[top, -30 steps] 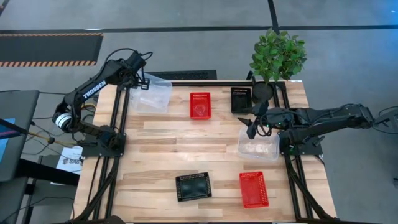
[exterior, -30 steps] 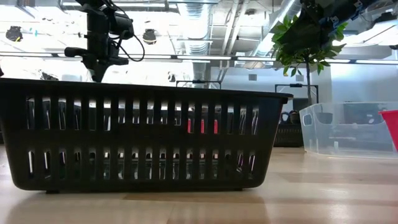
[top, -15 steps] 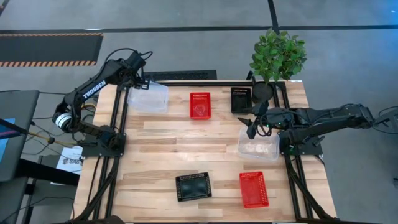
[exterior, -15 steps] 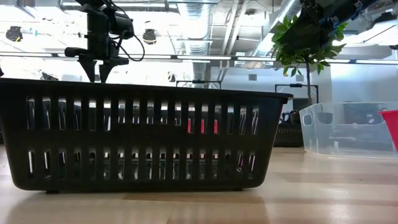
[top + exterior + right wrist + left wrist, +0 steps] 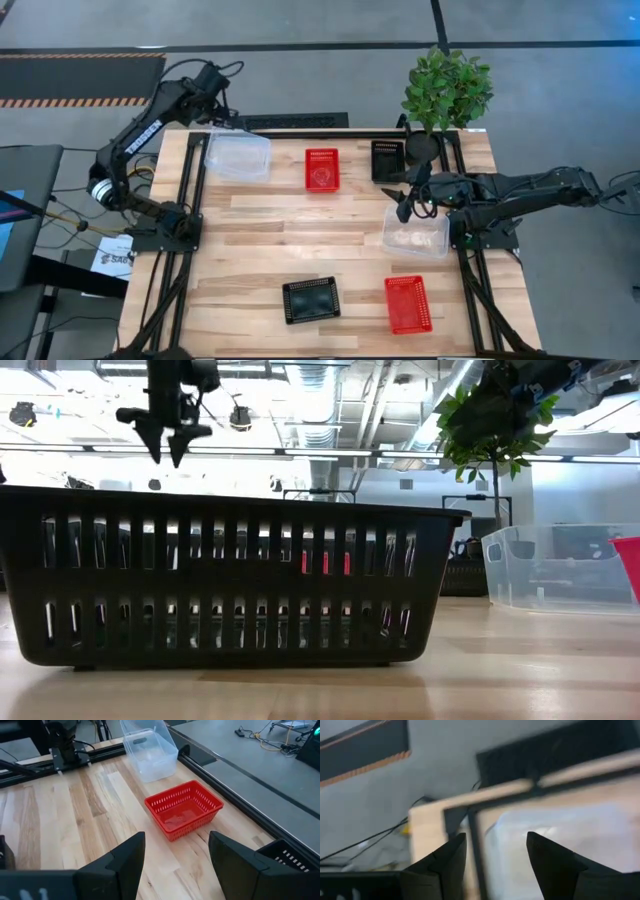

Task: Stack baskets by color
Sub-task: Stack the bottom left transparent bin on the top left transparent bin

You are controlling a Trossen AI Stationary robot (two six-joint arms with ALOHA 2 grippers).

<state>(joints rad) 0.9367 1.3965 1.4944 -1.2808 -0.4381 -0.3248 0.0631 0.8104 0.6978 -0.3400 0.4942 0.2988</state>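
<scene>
High view lays six baskets out on the wooden surface (image 5: 260, 230): a clear basket (image 5: 238, 155) at the far left corner, a red basket (image 5: 321, 169) and a black basket (image 5: 387, 160) along the far edge with long sides running front to back, another clear basket (image 5: 415, 233) by the right side, and a second black basket (image 5: 311, 299) and second red basket (image 5: 408, 304) near the front. A potted plant (image 5: 446, 88) stands at the far right corner. The left hand (image 5: 213, 122) hangs spread above the far left corner, holding nothing; the right hand (image 5: 405, 205) hovers spread over the right clear basket.
</scene>
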